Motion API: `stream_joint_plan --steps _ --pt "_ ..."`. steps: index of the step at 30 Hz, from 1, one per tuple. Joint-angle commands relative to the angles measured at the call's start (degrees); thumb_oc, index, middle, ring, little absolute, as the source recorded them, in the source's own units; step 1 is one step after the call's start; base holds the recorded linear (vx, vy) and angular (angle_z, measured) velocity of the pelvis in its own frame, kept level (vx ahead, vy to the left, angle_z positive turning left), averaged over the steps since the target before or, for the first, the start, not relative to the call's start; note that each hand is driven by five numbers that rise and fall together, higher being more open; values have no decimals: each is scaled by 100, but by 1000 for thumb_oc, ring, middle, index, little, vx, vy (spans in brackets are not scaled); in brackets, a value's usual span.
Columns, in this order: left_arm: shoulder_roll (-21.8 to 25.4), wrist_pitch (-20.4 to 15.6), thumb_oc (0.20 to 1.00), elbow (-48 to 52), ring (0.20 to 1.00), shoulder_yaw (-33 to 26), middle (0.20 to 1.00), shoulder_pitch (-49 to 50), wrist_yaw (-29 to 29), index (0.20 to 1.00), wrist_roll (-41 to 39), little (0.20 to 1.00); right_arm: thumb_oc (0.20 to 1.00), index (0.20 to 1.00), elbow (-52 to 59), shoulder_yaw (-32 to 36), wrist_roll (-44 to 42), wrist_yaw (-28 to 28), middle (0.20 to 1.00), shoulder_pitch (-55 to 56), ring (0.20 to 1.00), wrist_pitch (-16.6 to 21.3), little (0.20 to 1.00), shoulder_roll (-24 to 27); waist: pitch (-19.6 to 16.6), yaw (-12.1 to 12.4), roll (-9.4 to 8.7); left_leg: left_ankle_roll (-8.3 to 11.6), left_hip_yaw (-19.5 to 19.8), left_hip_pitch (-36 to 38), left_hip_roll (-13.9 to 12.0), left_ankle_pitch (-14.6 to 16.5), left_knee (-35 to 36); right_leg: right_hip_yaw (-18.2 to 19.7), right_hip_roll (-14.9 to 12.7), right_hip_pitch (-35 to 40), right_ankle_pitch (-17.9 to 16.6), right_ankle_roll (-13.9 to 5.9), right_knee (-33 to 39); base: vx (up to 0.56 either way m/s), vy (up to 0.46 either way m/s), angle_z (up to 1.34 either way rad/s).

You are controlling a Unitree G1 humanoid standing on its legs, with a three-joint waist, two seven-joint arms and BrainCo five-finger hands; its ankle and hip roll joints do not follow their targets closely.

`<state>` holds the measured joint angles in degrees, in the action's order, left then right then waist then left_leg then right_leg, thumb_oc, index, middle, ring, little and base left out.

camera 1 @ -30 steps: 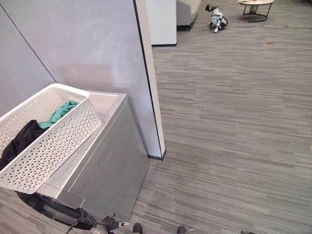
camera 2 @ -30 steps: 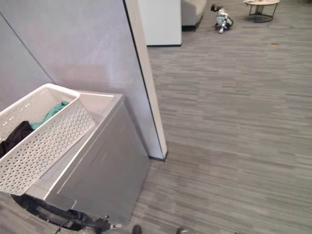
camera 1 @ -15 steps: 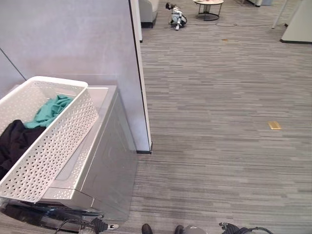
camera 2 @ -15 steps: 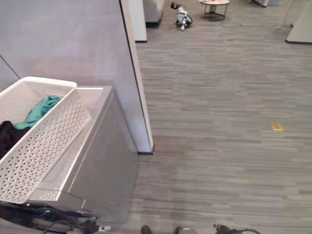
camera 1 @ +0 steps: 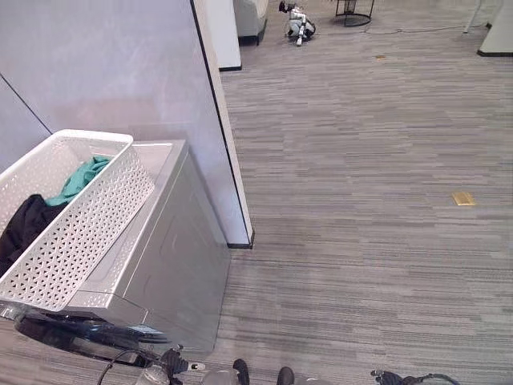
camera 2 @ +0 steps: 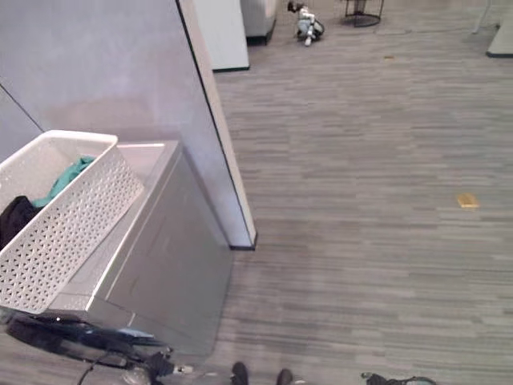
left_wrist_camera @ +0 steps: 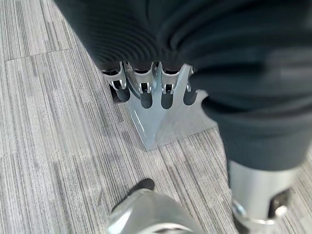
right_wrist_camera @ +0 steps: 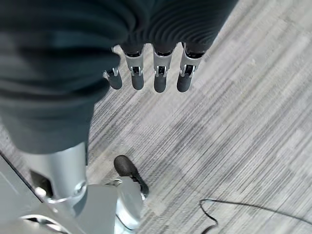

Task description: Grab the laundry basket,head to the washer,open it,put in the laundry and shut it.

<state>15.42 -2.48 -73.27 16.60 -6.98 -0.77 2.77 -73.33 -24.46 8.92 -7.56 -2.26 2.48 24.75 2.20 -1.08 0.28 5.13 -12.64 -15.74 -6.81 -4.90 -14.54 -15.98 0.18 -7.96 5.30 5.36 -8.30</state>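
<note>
2 robot hands, left [left_wrist_camera: 146, 85] and right [right_wrist_camera: 156, 73], relaxed, holding nothing | laundry basket [camera 1: 72, 233] atop washer [camera 1: 172, 265] | no legible print

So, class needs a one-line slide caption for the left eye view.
White laundry basket with teal and black clothes rests atop the grey washer.

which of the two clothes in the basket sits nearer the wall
The teal garment, at the basket's far end by the wall; the black garment lies at the nearer end.
</note>
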Motion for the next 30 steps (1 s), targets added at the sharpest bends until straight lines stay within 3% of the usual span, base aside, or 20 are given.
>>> stream_joint_plan --steps 1,2,3,4,5,6,10,13,16,18,20,22,24,26,27,30 --pt "121 -71 1000 -110 1000 -85 1000 -111 -40 1000 81 1000 1000 1000 -57 50 68 39 1000 52 1000 32 1000 84 -20 61 -211 -289 198 -27 196 426 -72 673 -315 316 -280 -796 517 44 212 -3" --pt "110 -62 1000 -167 1000 -36 1000 -146 -72 1000 10 1000 1000 1000 -16 15 36 53 1000 63 1000 25 1000 68 0 60 -185 -190 600 79 7 337 119 809 -398 258 -239 -831 401 66 274 -30" --pt "103 -64 1000 -192 1000 -26 1000 -150 -78 1000 -4 1000 1000 1000 -29 6 28 43 1000 67 1000 21 1000 60 2 67 -163 -152 738 159 26 330 180 835 -415 242 -237 -847 360 86 331 -27" --pt "86 -62 1000 -219 1000 -2 1000 -170 -80 1000 -53 1000 1000 1000 -80 -4 35 39 1000 50 1000 21 1000 68 8 113 -136 -116 1131 224 227 381 157 943 -427 223 -260 -879 331 66 269 -24" --pt "58 -66 1000 -228 1000 22 1000 -171 -70 1000 -64 1000 1000 1000 -101 22 45 34 1000 35 1000 15 1000 82 -1 82 -109 -94 1261 283 340 492 228 1017 -503 161 -328 -929 283 49 209 -36" --pt "56 -68 1000 -230 1000 22 1000 -172 -70 1000 -64 1000 1000 1000 -101 23 45 33 1000 35 1000 15 1000 84 6 86 -109 -96 1257 295 341 495 231 1021 -505 167 -325 -931 280 46 363 -45" --pt "37 -147 1000 -189 1000 118 1000 -202 -23 1000 25 1000 1000 1000 -310 208 128 5 1000 62 1000 -2 1000 46 -16 -29 -44 -278 896 356 666 761 357 1207 -952 21 -678 -1245 345 18 399 -17" --pt "177 -184 1000 33 1000 298 1000 -288 15 1000 273 1000 1000 1000 -36 51 211 -147 1000 -90 1000 42 1000 117 36 -17 -57 -441 589 300 895 938 343 1372 -1314 -274 -1184 -1417 535 -48 388 -45" --pt "354 -181 1000 228 1000 394 1000 -286 87 1000 425 1000 1000 1000 130 -54 302 -241 1000 -101 1000 44 1000 204 93 20 -68 -481 492 315 914 964 360 1279 -1338 -385 -1319 -1432 433 -45 209 -51" --pt "426 -146 1000 275 1000 457 1000 -279 135 1000 556 1000 1000 1000 183 -89 308 -254 1000 -142 1000 43 1000 250 148 81 -42 -493 378 372 908 916 399 838 -1165 -351 -1092 -1376 133 -73 207 -10" --pt "499 -121 1000 280 1000 421 1000 -203 145 1000 679 1000 1000 1000 269 -69 306 -221 1000 -209 1000 64 1000 311 141 202 -37 -479 143 495 902 775 661 107 -961 -224 -744 -1240 -207 -82 220 -32" --pt "544 -83 1000 221 1000 343 1000 -97 182 1000 759 1000 1000 1000 329 -113 306 -226 1000 -258 1000 90 1000 318 101 237 -128 -440 35 522 985 525 876 85 -392 -141 -391 -1178 -445 -65 123 -80" --pt "551 -89 1000 151 1000 294 1000 -75 188 1000 834 1000 1000 1000 270 -235 363 -233 1000 -355 1000 109 1000 276 60 387 -234 -314 -134 417 991 186 952 -116 -172 143 -279 -1116 -106 -132 -4 -51" --pt "534 -95 1000 103 1000 270 1000 -74 169 1000 851 1000 1000 1000 353 -291 381 -216 1000 -420 1000 112 1000 274 85 448 -289 -222 -277 374 943 60 952 -286 -149 230 -299 -1051 262 -107 -58 -22" --pt "463 -103 1000 48 1000 337 1000 -88 215 1000 1006 1000 1000 1000 346 -316 386 -157 1000 -389 1000 149 1000 292 81 436 -295 -189 -319 217 896 89 721 32 -22 302 -279 -944 552 -68 -52 -43" --pt "398 -108 1000 92 1000 400 1000 -121 201 1000 1059 1000 1000 1000 331 -365 449 -135 1000 -364 1000 146 1000 309 101 435 -257 -144 -348 75 853 107 483 97 9 378 -373 -890 811 -69 -35 13"
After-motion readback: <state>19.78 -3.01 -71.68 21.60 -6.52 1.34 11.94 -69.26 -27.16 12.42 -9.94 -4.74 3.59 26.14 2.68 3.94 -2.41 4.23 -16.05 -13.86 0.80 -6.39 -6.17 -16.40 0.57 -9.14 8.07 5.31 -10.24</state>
